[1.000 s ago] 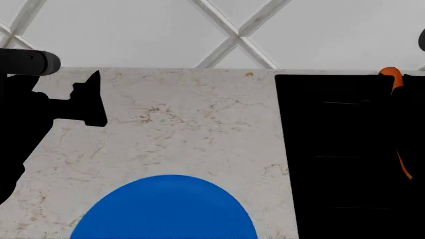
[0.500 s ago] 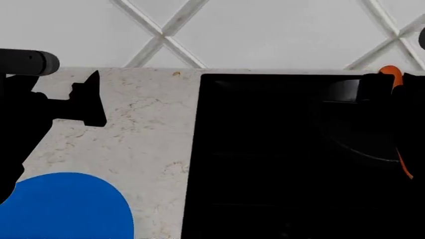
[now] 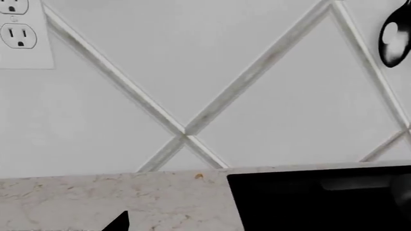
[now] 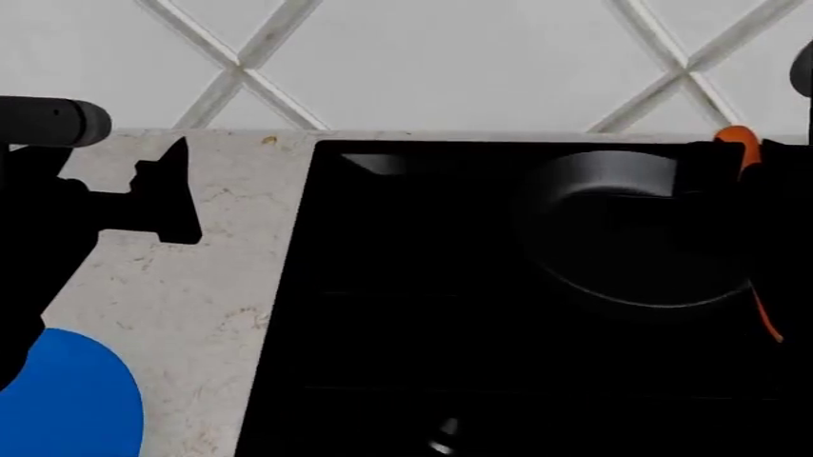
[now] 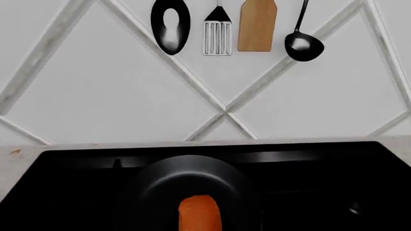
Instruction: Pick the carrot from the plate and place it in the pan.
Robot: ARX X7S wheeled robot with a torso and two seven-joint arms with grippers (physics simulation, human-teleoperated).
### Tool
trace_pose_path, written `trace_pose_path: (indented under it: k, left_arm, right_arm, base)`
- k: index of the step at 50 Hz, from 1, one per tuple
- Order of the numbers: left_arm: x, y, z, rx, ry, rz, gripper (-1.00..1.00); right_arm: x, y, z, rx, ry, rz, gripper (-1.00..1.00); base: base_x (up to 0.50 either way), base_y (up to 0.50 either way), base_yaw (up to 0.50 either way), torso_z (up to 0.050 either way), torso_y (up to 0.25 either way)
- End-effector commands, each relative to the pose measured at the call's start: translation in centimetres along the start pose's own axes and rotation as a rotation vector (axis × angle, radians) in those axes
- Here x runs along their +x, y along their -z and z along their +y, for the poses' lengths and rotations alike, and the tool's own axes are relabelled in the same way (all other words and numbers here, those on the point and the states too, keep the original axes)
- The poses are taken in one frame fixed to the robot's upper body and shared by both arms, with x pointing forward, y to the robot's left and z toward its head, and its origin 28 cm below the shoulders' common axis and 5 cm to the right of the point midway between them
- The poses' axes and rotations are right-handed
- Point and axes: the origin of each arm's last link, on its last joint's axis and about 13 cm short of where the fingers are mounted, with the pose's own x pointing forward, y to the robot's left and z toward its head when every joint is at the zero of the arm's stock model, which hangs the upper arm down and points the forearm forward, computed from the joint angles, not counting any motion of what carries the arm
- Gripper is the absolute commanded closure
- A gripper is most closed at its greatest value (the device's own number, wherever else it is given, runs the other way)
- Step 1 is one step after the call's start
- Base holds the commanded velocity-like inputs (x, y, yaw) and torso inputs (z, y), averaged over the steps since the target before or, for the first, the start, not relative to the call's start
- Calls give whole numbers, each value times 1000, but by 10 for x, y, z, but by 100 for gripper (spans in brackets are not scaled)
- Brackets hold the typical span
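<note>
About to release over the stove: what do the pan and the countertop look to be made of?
The pan looks like dark metal with a semi-matte, perhaps nonstick coating: its wall shows a soft grey sheen. The countertop looks like polished marble or similar stone: cream with brownish veining. Both are simulator renders, so this is appearance only.

The left arm (image 4: pixel 45 238) is a matte black silhouette with a grey cylinder (image 4: pixel 51 121), perhaps a joint.
</note>
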Motion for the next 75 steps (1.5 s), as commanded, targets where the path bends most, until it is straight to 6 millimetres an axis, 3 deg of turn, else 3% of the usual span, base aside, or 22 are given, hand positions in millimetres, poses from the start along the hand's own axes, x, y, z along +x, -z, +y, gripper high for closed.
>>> trace_pose_path:
  k: [1,16,31,49,65,75]
  left_arm:
    - [1,-1,2,0,-5,-1,-100]
    - [-1,0,2,0,-2,2,-100]
    - [-3,2,8,4,-19,8,-100]
    - [-4,7,13,7,-41,20,-100]
    - [-2,14,17,3,-52,31,-100]
    - [-2,14,18,2,-57,31,-100]
  right_arm:
    - [1,-2,2,-11,-12,-2,100]
    - [13,-13,8,-31,-11,10,100]
    - [58,-32,19,-10,-18,35,100]
    - [113,-14,23,6,-1,124,100]
    - [135,-4,30,-7,-4,174,100]
    - [138,1,29,-9,0,207,100]
  base:
    - [0,0,0,0,0]
    - [0,0,0,0,0]
    - [0,0,0,0,1]
    - [0,0,0,0,0]
    - [0,0,0,0,0]
    - [0,0,0,0,0]
